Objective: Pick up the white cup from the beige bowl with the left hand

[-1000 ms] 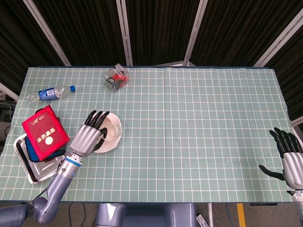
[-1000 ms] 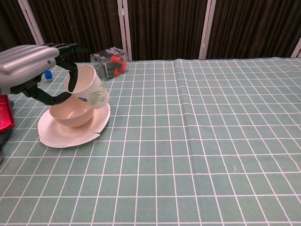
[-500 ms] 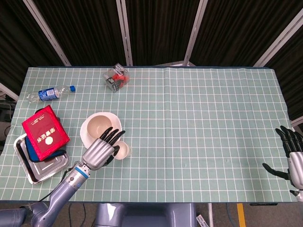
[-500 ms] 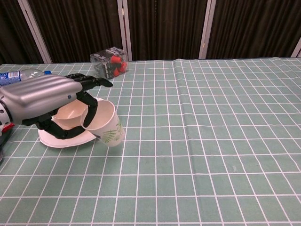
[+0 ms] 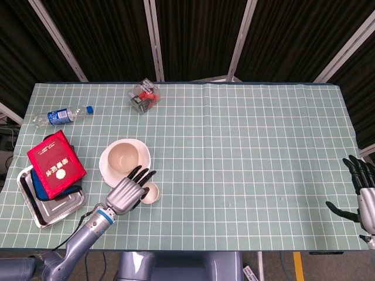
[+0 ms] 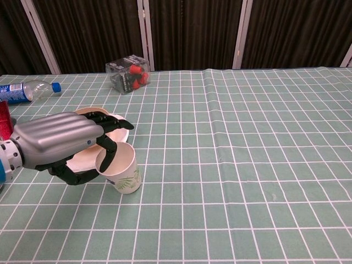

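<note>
**One cup out of the bowl, held beside it**

One white cup (image 6: 122,170) sits in the left hand (image 6: 58,144), fingers (image 6: 108,147) hooked over its rim and into its mouth, thumb below on the near side. The cup is upright, slightly tilted, and whether its base touches the tablecloth (image 5: 246,152) cannot be told. From the head view the left hand (image 5: 126,195) covers only the left edge of the cup (image 5: 150,191), leaving most of its open mouth showing. The beige bowl (image 5: 123,157) stands on its white plate (image 5: 105,167) just behind the cup, partly masked by the hand in the chest view. The right hand (image 5: 363,196) is cut off by the frame at the table's right edge; its fingers are spread and hold nothing. A steel tray (image 5: 26,196) with a red book (image 5: 55,165) lies near the left edge, a water bottle (image 5: 60,115) and clear box (image 5: 145,96) further back. Bare cloth stretches wide across the middle and right
</note>
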`<action>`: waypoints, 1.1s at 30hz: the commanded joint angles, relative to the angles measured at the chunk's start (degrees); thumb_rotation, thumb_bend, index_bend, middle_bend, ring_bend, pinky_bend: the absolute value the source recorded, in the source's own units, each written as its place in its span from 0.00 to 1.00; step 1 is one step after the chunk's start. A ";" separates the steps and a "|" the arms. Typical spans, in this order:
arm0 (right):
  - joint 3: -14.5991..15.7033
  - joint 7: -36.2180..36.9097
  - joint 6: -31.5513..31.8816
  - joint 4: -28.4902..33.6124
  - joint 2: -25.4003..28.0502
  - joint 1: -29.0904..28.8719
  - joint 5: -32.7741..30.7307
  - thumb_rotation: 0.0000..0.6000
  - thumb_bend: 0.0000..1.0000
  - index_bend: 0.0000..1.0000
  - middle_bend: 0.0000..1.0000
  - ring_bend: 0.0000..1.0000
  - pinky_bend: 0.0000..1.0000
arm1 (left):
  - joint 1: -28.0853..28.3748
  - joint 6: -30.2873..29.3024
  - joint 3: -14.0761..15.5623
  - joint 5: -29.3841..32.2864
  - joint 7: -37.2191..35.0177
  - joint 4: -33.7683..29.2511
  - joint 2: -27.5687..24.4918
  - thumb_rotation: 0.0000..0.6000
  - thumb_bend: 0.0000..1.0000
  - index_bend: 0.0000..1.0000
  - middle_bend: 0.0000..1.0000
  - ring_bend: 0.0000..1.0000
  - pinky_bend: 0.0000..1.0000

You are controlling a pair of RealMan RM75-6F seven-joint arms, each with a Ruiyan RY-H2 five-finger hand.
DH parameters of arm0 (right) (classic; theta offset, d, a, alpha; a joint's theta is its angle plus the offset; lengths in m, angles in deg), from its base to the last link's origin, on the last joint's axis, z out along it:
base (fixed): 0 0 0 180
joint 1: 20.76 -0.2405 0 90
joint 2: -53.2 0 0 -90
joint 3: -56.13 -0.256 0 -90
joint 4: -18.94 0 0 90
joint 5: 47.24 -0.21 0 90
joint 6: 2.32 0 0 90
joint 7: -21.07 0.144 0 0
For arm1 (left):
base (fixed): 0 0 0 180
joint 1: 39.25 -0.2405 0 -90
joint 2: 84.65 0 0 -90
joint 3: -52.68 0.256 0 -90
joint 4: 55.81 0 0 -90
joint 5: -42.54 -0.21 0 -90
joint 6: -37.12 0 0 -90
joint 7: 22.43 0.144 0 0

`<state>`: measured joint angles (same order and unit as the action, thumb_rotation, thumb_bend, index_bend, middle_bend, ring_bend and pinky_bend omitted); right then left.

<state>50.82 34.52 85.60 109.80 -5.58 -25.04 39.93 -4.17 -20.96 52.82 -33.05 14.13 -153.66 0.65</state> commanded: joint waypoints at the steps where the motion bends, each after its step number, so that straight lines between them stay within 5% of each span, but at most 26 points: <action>1: -0.02 0.02 -0.12 0.06 -0.02 -0.02 -0.06 1.00 0.03 0.04 0.00 0.00 0.00 | -0.51 -0.98 0.08 0.02 -0.40 -0.08 -0.21 1.00 0.43 0.41 0.00 0.00 0.00; 5: -0.01 -0.14 -0.07 0.00 -0.09 -0.02 0.05 1.00 0.04 0.04 0.00 0.00 0.00 | -1.27 -2.66 0.10 -0.67 -1.27 -0.76 -1.10 1.00 0.24 0.22 0.00 0.00 0.00; 10: -0.01 -0.44 -0.13 -0.07 -0.19 -0.04 0.08 1.00 0.03 0.04 0.00 0.00 0.00 | -3.82 -7.97 -0.24 -3.18 -5.09 -2.90 -3.23 1.00 0.18 0.08 0.00 0.00 0.00; 18: 0.21 -2.04 -0.63 -0.04 -0.73 -0.22 0.17 1.00 0.03 0.04 0.00 0.00 0.00 | -11.95 -22.64 1.56 -10.40 -8.77 -3.57 -7.80 1.00 0.18 0.07 0.00 0.00 0.00; 33: 1.15 -7.47 -2.64 0.73 -2.18 -0.97 0.50 1.00 0.03 0.04 0.00 0.00 0.00 | -27.59 -41.63 2.46 -8.98 -16.95 -0.17 -12.81 1.00 0.15 0.00 0.00 0.00 0.00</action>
